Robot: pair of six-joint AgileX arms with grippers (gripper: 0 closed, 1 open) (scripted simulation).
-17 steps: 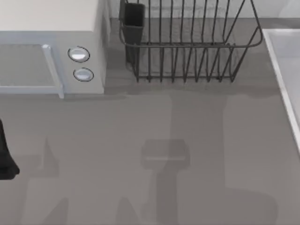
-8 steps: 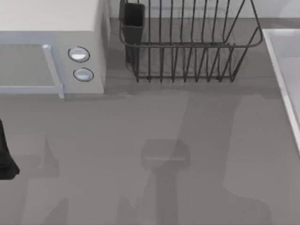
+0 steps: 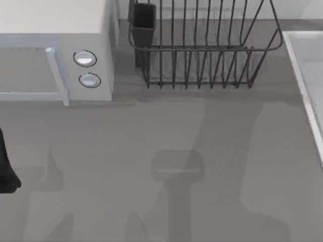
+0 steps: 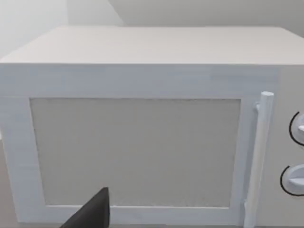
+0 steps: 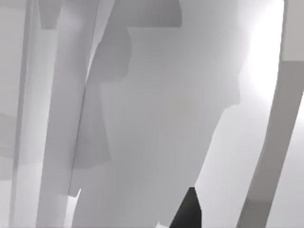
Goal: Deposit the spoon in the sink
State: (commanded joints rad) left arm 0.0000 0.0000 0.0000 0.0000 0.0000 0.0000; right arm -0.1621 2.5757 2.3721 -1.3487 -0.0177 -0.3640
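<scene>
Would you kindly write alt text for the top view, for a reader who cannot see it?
A grey table seen from above, with a white microwave with two round knobs at the far left and a dark wire dish rack beside it. The pale sink runs along the right edge, and a dark part of the left arm sits at the left edge.

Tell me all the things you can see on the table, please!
microwave: one, white, back left of the table, door shut.
knobs: two, round and silvery, on the microwave's front, one above the other.
door handle: one, pale bar, just left of the knobs.
dish rack: one, dark wire, back middle of the table.
cup: one, dark, at the rack's left end.
sink: one, pale grey-white with a lighter rim, at the table's right edge.
table: one, grey, with soft shadows on it.
left arm: one, black, parked at the table's left edge; a dark fingertip of the left hand faces the microwave.
</scene>
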